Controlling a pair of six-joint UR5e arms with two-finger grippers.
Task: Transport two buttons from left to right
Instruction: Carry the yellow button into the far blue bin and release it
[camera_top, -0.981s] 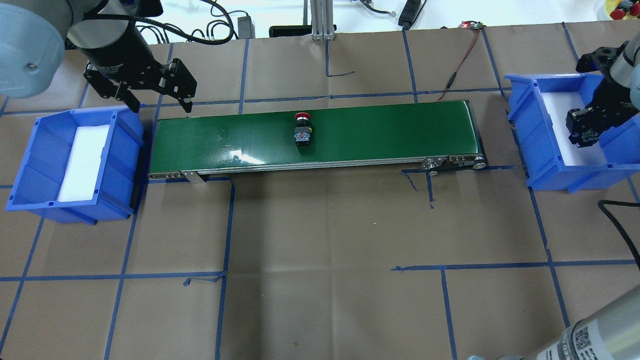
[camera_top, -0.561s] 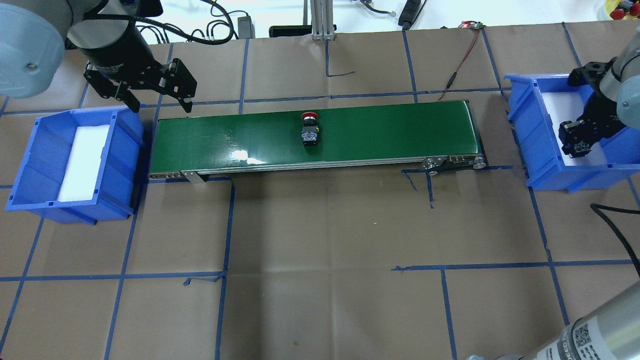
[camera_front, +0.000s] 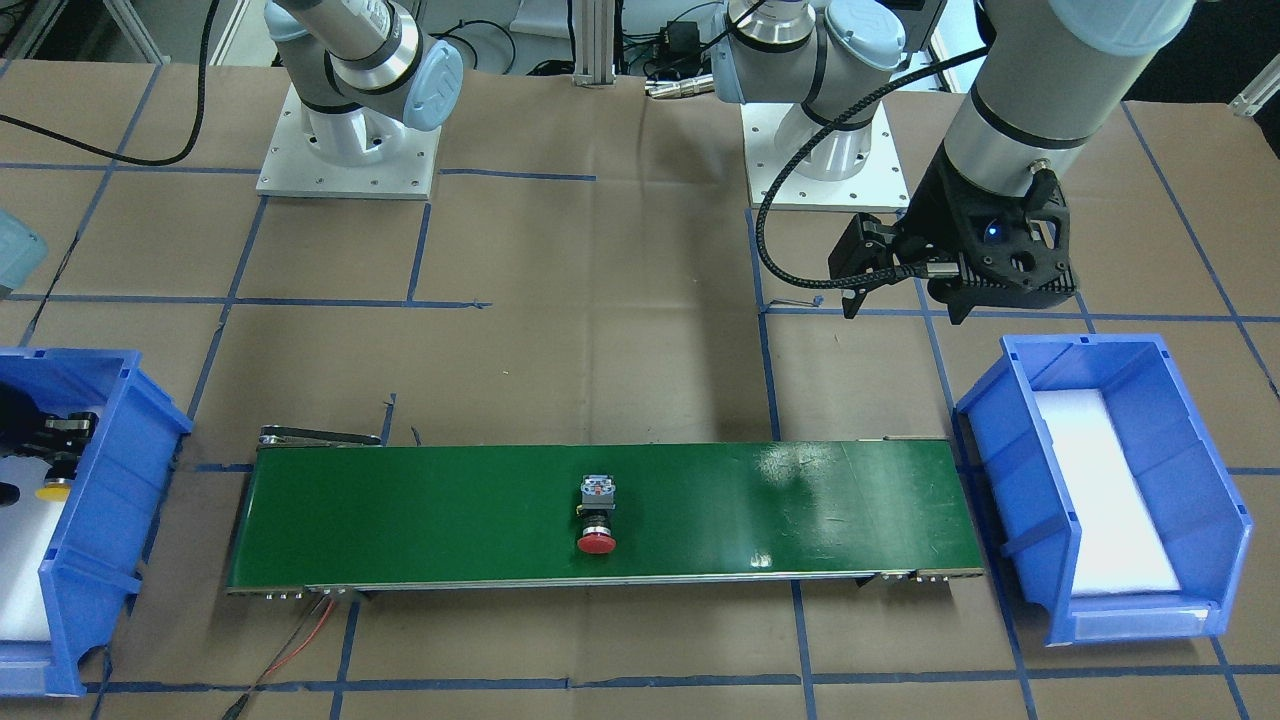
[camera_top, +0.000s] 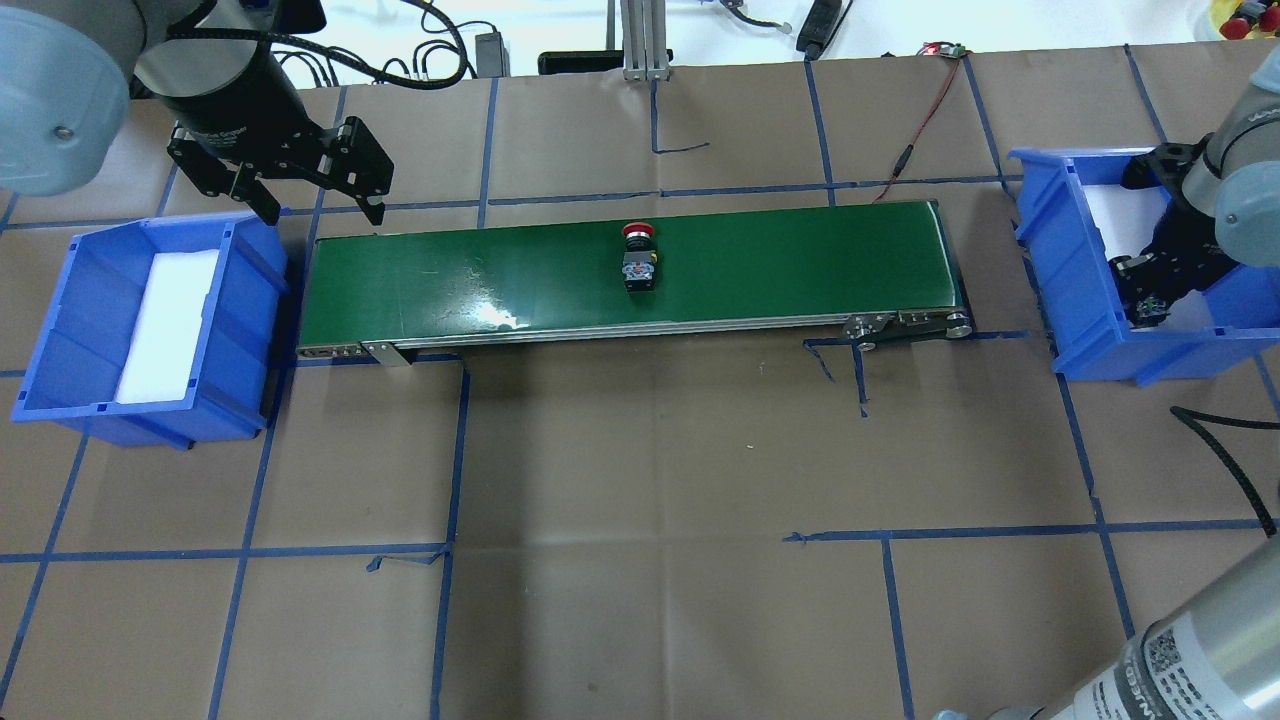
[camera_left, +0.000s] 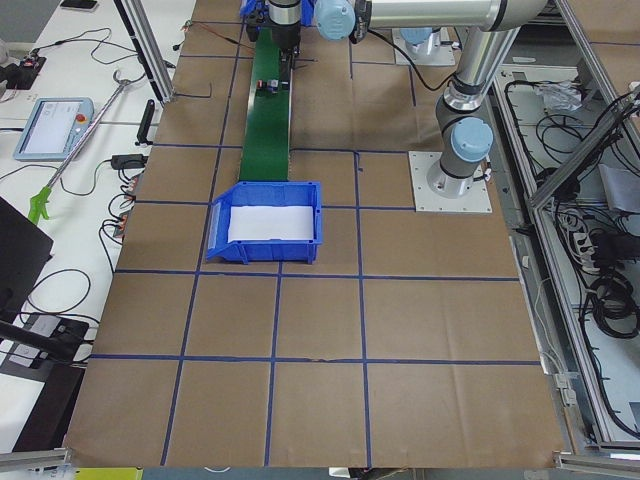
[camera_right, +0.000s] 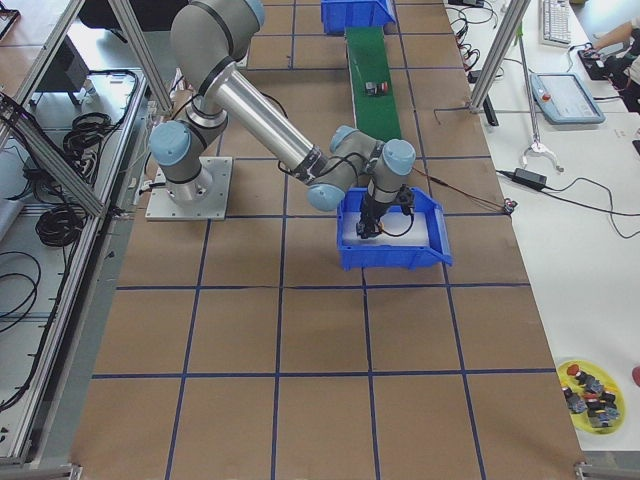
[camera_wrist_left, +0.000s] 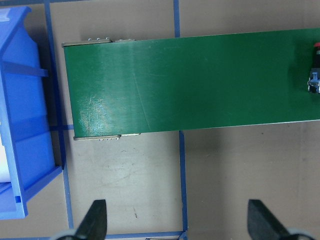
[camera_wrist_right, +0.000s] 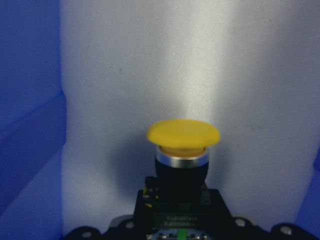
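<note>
The red button (camera_top: 638, 262) lies on its side mid-way along the green conveyor belt (camera_top: 780, 260), also visible in the front view as the red button (camera_front: 597, 515). The yellow button (camera_wrist_right: 183, 150) fills the right wrist view over white foam. My right gripper (camera_top: 1145, 300) is shut on its block, low inside the right blue bin (camera_top: 1060, 250). The front view shows its yellow cap (camera_front: 52, 492) below that gripper (camera_front: 50, 455). My left gripper (camera_top: 322, 213) hangs open and empty behind the belt's left end, next to the left blue bin (camera_top: 250, 330).
Both bins have white foam liners. A red-black wire (camera_top: 915, 130) runs from the belt's far right corner to the table's back edge. Blue tape lines cross the brown paper. A yellow dish of spare parts (camera_right: 590, 385) sits at the table's corner.
The red button has ridden the belt to the right. My right gripper has gone lower and nearer inside the right bin with the yellow button. The left arm has stayed still.
</note>
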